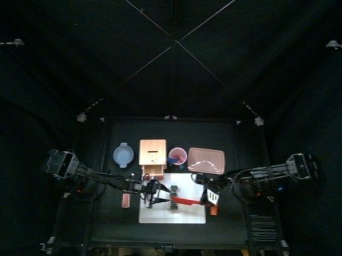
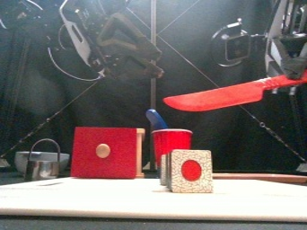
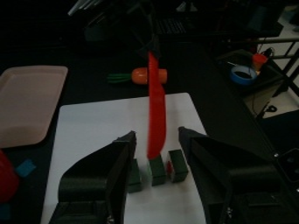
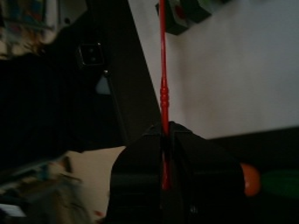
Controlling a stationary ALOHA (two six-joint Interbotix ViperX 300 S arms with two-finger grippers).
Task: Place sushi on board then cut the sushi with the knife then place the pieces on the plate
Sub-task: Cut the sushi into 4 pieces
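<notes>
— What do the jaws of the right gripper (image 4: pixel 166 140) have?
— They are pressed together on the handle of the red knife (image 2: pixel 234 92). The blade is smooth, flat and broad with a rounded tip. Edge-on in the right wrist view it is only a thin red line. It hangs nearly level in the air, above the sushi and clear of it.
— And the left gripper (image 3: pixel 155 136)?
— Its jaws are spread wide with nothing in them. It is high over the board, and the sushi shows between them from above.
— Where is the sushi (image 2: pixel 188 171)?
— On the white board (image 2: pixel 72 202), as three square blocks close together. The front one has a pale speckled face with a round red centre.
— Around it?
— Behind the board stands a pale wooden box (image 2: pixel 106 153) with a flat red drawer front and a round knob. Beside it is a red cup (image 2: pixel 171 142) with a blue knife (image 2: pixel 155 119) in it. The flat pink tray (image 1: pixel 205 158) lies at the back right. An orange toy with a green end (image 3: pixel 140 76) lies on the black table off the board.
</notes>
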